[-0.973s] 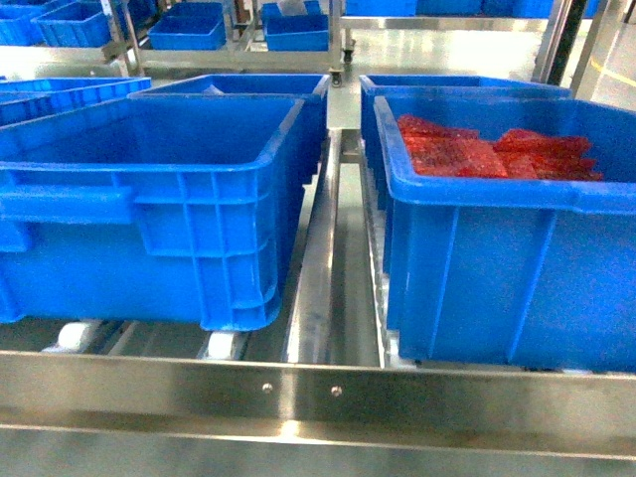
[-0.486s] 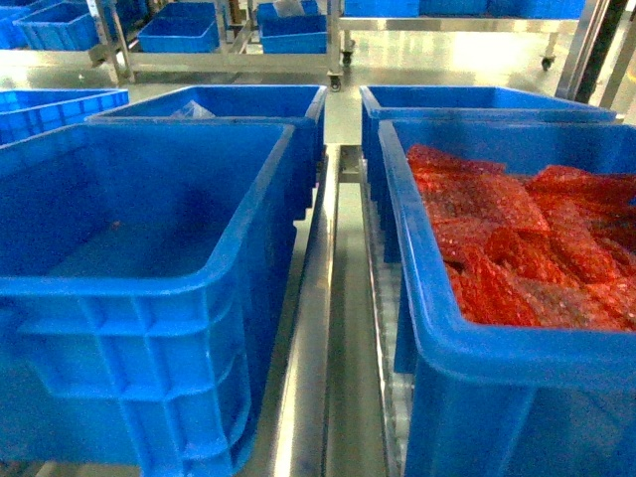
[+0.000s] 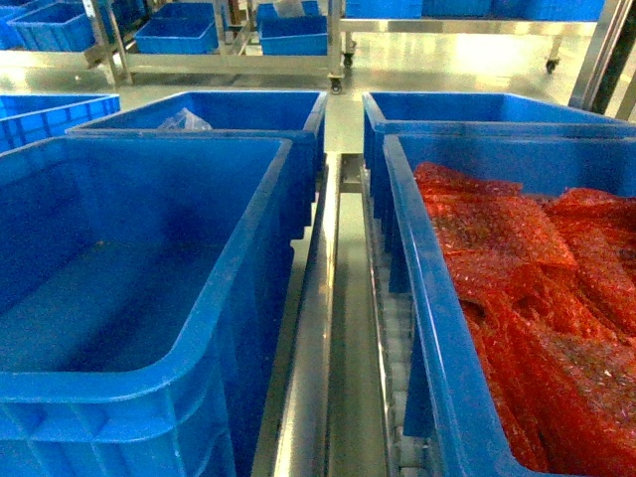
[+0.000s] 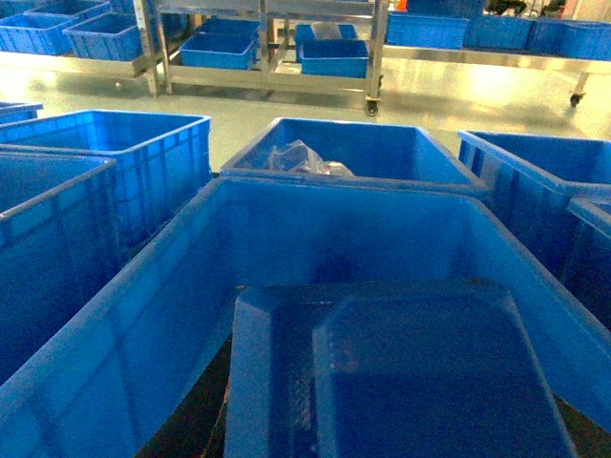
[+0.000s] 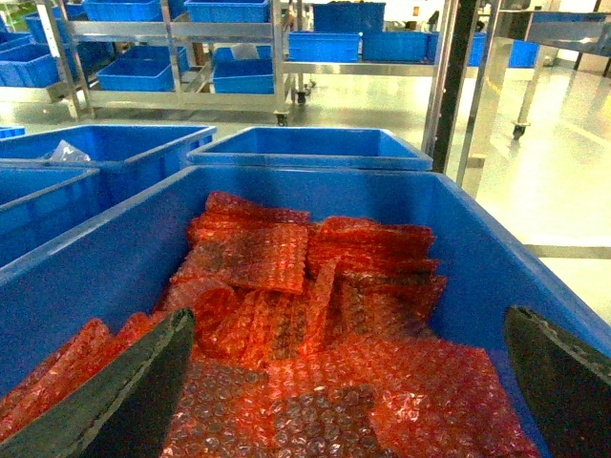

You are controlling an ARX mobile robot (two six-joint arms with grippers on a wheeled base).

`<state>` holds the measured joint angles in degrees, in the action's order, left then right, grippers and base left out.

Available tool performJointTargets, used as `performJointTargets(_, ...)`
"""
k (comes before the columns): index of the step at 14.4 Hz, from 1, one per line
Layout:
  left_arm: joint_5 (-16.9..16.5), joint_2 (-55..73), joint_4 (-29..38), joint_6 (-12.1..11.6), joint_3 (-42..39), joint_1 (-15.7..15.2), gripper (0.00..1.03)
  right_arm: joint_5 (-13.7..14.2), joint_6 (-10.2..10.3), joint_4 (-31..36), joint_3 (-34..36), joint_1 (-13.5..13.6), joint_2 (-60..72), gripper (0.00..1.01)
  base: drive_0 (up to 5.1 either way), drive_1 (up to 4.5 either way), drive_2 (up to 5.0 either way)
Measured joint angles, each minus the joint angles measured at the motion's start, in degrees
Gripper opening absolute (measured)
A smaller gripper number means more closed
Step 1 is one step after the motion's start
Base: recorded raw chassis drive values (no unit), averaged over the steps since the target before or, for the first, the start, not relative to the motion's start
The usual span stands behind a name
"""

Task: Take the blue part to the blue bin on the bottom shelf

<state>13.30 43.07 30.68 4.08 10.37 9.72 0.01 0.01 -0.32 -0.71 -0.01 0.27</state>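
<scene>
Head view: two blue bins sit on the bottom shelf (image 3: 343, 328), either side of its centre rail (image 3: 310, 348). The left bin (image 3: 149, 397) looks bare inside; the right bin (image 3: 422, 328) holds red bubble wrap (image 3: 517, 288). No gripper shows.

Left wrist view: a flat blue part (image 4: 401, 372) fills the lower frame just before the camera, over the left bin, its long axis running away toward the far wall. The left gripper shows on either side of it, gripping it.

Right wrist view: the right gripper (image 5: 350, 324) hangs spread wide over the bubble wrap, holding nothing.
</scene>
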Motion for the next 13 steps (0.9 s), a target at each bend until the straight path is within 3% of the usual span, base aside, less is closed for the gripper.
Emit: performJointTargets(13,0.0,0.0,0.0,0.0,0.0,0.0,0.43,0.0,0.0,0.0,0.0,0.0,0.0,0.98,0.0,0.0,0.0)
